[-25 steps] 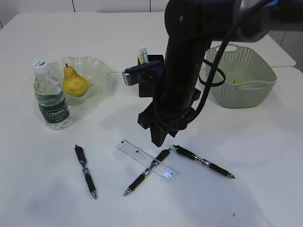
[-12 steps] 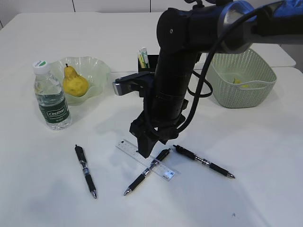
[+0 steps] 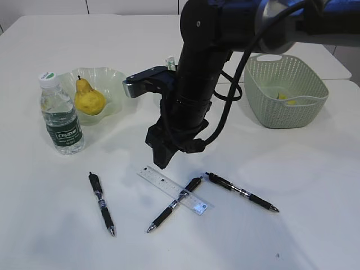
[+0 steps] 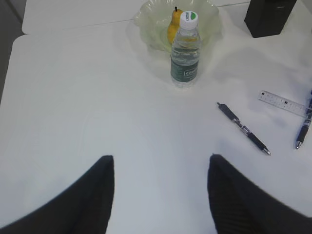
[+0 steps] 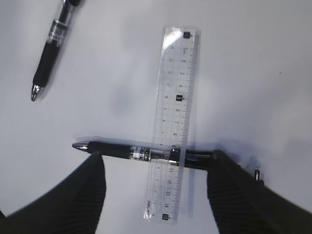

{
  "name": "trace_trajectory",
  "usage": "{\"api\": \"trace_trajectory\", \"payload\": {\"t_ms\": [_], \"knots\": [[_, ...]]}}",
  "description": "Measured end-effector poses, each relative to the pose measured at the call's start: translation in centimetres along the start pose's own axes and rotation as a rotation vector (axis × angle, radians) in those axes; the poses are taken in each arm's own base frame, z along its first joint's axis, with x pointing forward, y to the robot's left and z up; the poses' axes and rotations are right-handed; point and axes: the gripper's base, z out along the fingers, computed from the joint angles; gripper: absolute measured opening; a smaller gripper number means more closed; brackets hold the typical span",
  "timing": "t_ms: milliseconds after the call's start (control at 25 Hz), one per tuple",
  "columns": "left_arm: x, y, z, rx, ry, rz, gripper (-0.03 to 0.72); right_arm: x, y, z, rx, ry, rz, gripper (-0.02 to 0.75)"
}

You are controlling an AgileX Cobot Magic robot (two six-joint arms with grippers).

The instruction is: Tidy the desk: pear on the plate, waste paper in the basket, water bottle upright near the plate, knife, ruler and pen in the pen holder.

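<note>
three pens [image 3: 102, 202], one ruler [image 3: 172, 189], one bottle [image 3: 61, 115]

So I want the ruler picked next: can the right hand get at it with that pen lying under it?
Probably yes. The right hand is open above the ruler, whose upper half lies bare beyond the pen.

Desk things, some already in place and some lying loose

The yellow pear [image 3: 88, 99] sits in the wavy green plate [image 3: 118, 84], and the water bottle [image 3: 61, 119] stands upright just beside it. The clear ruler [image 3: 163, 183] lies on the worktop [image 3: 315, 185] across the top of a black pen [image 3: 174, 205]; a second pen [image 3: 242, 193] lies to the right and a third pen [image 3: 102, 202] to the left. The green basket [image 3: 287, 93] holds something yellow. The black pen holder [image 4: 269, 17] stands near the plate.
</note>
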Motion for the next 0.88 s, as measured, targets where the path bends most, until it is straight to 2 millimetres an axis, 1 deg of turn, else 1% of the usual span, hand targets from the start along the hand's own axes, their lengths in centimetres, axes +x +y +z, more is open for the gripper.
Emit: {"api": "trace_trajectory", "payload": {"t_ms": [80, 200, 280, 400, 480, 720, 880], "knots": [[0.0, 0.0, 0.0, 0.000, 0.000, 0.000, 0.430, -0.5, -0.1, 0.2, 0.008, 0.000, -0.010, 0.514], [0.0, 0.0, 0.0, 0.000, 0.000, 0.000, 0.429, -1.0, -0.4, 1.9, 0.015, 0.056, -0.031, 0.514], [0.0, 0.0, 0.0, 0.000, 0.000, 0.000, 0.429, -1.5, -0.5, 3.4, 0.027, 0.086, -0.044, 0.514], [0.0, 0.0, 0.0, -0.002, 0.000, 0.001, 0.429, -2.4, -0.5, 4.4, 0.039, 0.085, -0.055, 0.513], [0.0, 0.0, 0.0, -0.002, 0.000, 0.001, 0.429, -2.8, -0.5, 4.6, 0.042, 0.080, -0.057, 0.513], [0.0, 0.0, 0.0, -0.002, 0.000, 0.001, 0.429, -2.6, -1.2, 7.0, 0.060, 0.130, -0.021, 0.513], [0.0, 0.0, 0.0, -0.002, 0.000, 0.001, 0.429, -2.6, -1.3, 7.2, 0.063, 0.136, -0.016, 0.513]]}}
